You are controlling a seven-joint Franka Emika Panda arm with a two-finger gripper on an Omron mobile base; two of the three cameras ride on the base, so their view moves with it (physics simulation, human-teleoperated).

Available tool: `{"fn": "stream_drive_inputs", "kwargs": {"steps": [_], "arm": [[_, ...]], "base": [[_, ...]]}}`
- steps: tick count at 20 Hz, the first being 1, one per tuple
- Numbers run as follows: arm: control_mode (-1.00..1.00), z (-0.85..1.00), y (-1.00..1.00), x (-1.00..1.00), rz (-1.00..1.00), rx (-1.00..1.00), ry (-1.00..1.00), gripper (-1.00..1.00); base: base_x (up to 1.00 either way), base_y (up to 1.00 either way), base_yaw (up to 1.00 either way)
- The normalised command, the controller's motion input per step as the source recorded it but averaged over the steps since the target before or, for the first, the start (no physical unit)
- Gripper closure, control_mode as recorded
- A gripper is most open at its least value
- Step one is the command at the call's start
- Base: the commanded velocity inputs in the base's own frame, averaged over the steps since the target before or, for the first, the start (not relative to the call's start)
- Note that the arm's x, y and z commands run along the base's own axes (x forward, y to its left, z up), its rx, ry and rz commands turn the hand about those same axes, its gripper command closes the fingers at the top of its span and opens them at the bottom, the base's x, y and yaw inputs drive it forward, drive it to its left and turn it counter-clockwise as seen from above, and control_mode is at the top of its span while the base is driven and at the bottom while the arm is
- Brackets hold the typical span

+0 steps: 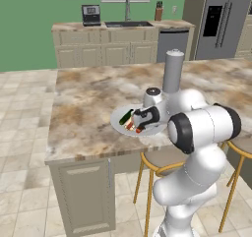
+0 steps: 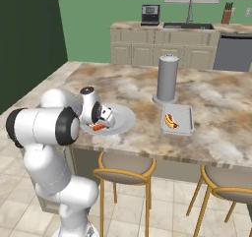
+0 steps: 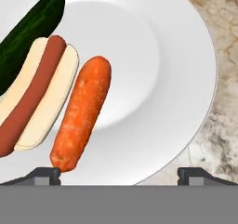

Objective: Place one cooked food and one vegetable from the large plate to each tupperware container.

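Inspector: Hand view puts the camera close above the large plate [image 3: 186, 56]. Lying side by side on it are a dark green cucumber [image 3: 28, 37], one hot dog [image 3: 39, 95] and the carrot [image 3: 81, 118], each touching or nearly touching its neighbour. The gripper [image 3: 120, 174] has its jaws spread wide and holds nothing; one fingertip sits at the carrot's near end, the other well off to the side over the plate's rim.

Clerk: And the containers?

Inspector: Right base view shows one grey tupperware container [image 2: 184, 114] on the island counter [image 2: 221, 103], just in front of a tall grey canister [image 2: 167, 78]. A second hot dog [image 2: 171, 120] already lies inside it. I cannot locate the other container in these views.

Clerk: Why is the hand placed so?

Inspector: My judgement: it is lined up on the carrot, the outermost piece, which can be pinched without disturbing the others. The jaws are not yet centred; the carrot lies beside one finger instead of between the two.

Clerk: Progress?

Inspector: One cooked item delivered, by the look of it. That tray lacks a vegetable, so the carrot is the sensible next pick.
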Motion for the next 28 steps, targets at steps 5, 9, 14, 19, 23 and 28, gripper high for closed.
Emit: {"fn": "stream_drive_inputs", "kwargs": {"steps": [5, 9, 14, 19, 23, 28], "arm": [[-1.0, -0.27, 0.0, 0.22, 0.0, -0.09, 0.02, -1.0], [-1.0, -0.19, 0.0, 0.26, 0.0, -0.07, 0.1, -1.0], [-1.0, 0.0, 0.0, 0.09, 0.0, 0.04, 0.01, -1.0], [-1.0, 0.0, 0.0, 0.05, 0.0, 0.11, 0.01, -1.0], [-1.0, 0.0, -0.04, 0.1, 0.0, 0.05, 0.01, -1.0], [-1.0, 0.01, -0.01, 0.1, 0.0, 0.06, 0.0, -1.0]], "base": [[0.0, 0.0, 0.0], [0.0, 0.0, 0.0], [0.0, 0.0, 0.0], [0.0, 0.0, 0.0], [0.0, 0.0, 0.0], [0.0, 0.0, 0.0]]}}
